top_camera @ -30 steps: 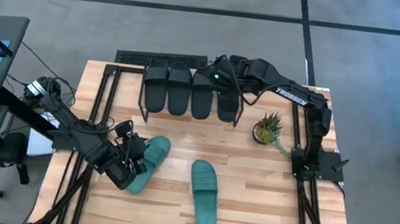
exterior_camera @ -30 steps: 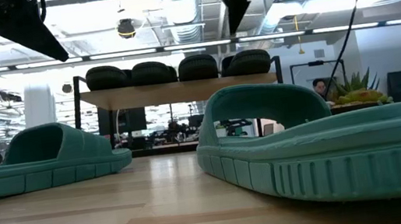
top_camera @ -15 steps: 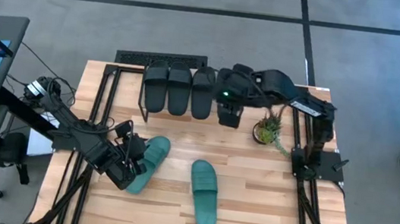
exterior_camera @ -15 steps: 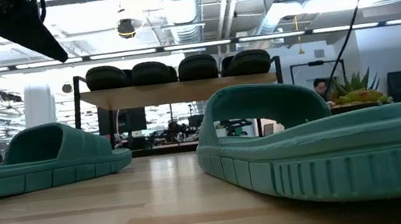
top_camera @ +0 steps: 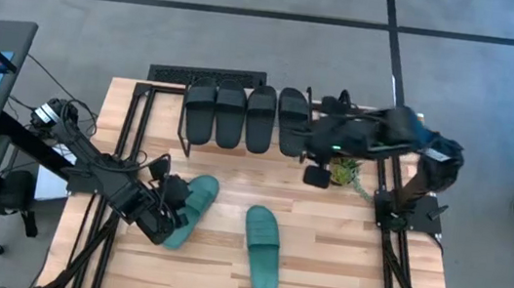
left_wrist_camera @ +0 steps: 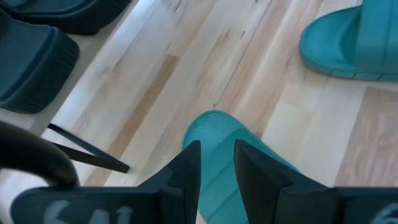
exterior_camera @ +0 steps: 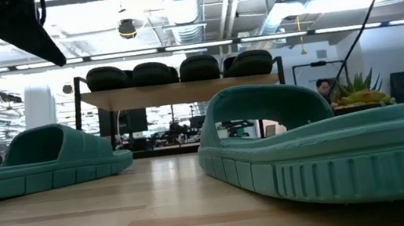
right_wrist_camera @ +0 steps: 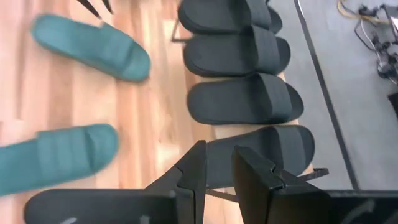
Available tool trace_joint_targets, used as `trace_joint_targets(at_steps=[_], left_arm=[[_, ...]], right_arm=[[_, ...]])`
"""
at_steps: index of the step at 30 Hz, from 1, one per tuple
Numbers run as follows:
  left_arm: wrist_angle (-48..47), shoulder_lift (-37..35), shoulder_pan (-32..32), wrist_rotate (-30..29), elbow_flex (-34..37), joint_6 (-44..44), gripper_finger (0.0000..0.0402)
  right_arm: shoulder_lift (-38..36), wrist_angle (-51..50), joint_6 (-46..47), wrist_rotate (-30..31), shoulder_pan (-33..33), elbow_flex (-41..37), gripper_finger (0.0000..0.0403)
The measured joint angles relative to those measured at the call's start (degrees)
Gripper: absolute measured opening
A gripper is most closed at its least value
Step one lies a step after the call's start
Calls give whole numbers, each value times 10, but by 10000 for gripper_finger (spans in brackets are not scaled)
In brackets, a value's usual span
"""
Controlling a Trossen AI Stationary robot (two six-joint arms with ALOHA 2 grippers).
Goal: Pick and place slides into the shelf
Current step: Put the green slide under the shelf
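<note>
Fingers of left gripper (left_wrist_camera: 216, 163) hang empty above a teal slide (left_wrist_camera: 217, 146); right gripper (right_wrist_camera: 217, 163) fingers hang empty, narrowly apart.

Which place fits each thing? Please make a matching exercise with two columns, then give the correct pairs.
Things:
1. black slides
2. left gripper
3. right gripper
4. potted plant

Places:
A. beside the right gripper
B. at a teal slide
C. in a row on the shelf
D. off the shelf's right end, holding nothing

Pairs: 1-C, 2-B, 3-D, 4-A
</note>
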State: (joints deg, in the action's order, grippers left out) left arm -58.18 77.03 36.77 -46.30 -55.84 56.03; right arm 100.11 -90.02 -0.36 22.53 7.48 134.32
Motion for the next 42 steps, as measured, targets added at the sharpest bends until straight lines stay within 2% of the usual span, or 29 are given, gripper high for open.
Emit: trace_joint_targets(at_steps=[11,17,24,31,38,42], left_arm=[[92,0,0,-1,0,-85,87],[97,0,0,-5,0,-89,87],[99,0,-7,-7,0,-86,87],[121,0,-23,-11,0,-84,87],[141,0,-32,-11,0,-88,87],[158,0,-32,-11,0,-89,87]], right_arm=[[-96,0,74,0,97,0,64],[-132,0,119,2,166,0,64],[-152,21,139,52,242,-21,64],[-182,183,98,53,284,-165,64],[-259,419,78,-23,275,-362,64],[-312,566,54,-88,261,-472,64]])
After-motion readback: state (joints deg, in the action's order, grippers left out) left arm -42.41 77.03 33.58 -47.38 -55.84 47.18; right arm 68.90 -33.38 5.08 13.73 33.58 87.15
